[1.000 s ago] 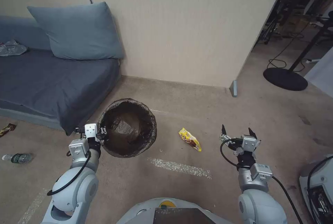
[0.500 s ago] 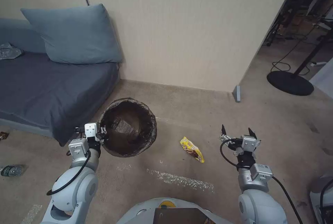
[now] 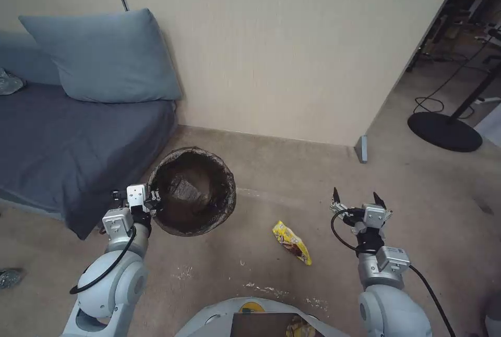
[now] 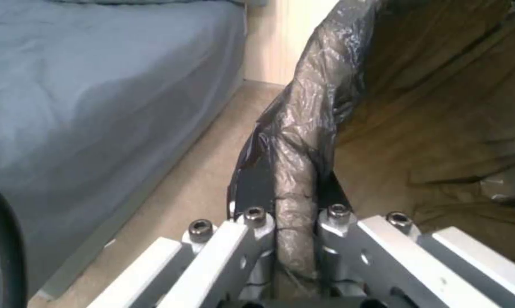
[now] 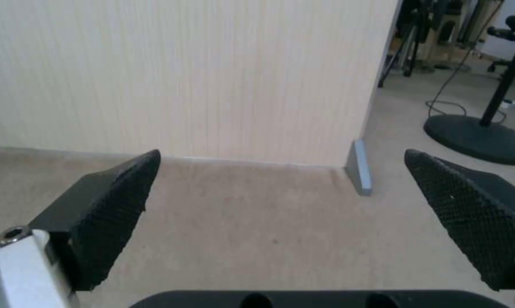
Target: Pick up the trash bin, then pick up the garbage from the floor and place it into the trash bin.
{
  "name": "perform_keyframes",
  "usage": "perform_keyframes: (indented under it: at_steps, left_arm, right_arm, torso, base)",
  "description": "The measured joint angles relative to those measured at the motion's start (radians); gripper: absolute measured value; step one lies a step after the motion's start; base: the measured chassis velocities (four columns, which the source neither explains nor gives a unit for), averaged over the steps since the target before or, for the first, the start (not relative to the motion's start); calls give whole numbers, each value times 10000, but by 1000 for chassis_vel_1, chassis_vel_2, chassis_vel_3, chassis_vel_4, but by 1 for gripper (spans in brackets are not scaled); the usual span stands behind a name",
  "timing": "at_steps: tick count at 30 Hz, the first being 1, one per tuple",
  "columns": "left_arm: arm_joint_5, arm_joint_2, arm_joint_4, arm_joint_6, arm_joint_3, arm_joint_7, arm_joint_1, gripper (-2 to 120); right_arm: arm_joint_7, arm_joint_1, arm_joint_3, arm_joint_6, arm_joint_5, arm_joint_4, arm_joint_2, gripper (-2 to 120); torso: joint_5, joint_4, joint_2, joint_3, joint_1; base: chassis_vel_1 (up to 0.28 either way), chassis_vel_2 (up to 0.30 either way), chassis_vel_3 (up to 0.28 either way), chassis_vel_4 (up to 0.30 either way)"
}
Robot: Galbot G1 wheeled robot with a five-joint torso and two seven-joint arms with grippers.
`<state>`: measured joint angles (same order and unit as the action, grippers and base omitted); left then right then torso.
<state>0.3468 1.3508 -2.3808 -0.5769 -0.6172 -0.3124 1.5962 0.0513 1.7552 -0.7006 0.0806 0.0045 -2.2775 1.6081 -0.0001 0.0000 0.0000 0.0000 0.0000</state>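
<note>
Since a second ago the view has advanced: left gripper (image 3: 154, 201) stays clamped on the bag-lined round trash bin (image 3: 192, 191), yellow snack wrapper (image 3: 292, 242) unpicked right of it, right gripper (image 3: 355, 199) wide open, empty.

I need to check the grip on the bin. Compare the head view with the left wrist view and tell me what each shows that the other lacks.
The head view alone shows the yellow wrapper on the floor, the open right claw and the pillow. The left wrist view alone shows, up close, the bag-covered rim pinched between the left claw's fingers. Both show the trash bin, the left claw at its rim, and the blue sofa.
</note>
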Motion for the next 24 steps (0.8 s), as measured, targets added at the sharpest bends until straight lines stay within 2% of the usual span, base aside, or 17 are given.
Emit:
perform_keyframes:
  at_steps: [5, 12, 20, 24]
  left_arm:
    - [10, -17, -53, -10, -31, -1, 24, 2]
    - [61, -73, -203, -49, -89, -6, 79, 2]
    - [109, -127, -392, -117, -127, -20, 178, 2]
    - [118, -122, -436, -144, -130, -30, 216, 2]
  right_arm:
    - [-197, -111, -133, -18, 40, 102, 0, 100]
    - [-749, -417, -297, 425, 526, 360, -61, 100]
    - [-1215, -612, -39, 942, 1432, 901, -1733, 100]
    - [-1397, -611, -15, 1088, 1710, 965, -2102, 100]
  torso:
    - [0, -1, 0, 0, 0]
    - [3, -2, 0, -1, 0]
    - [2, 2, 0, -1, 0]
    - [2, -1, 0, -1, 0]
  base:
    - [-37, 37, 43, -52]
    - [0, 0, 0, 0]
    - [0, 0, 0, 0]
    - [0, 0, 0, 0]
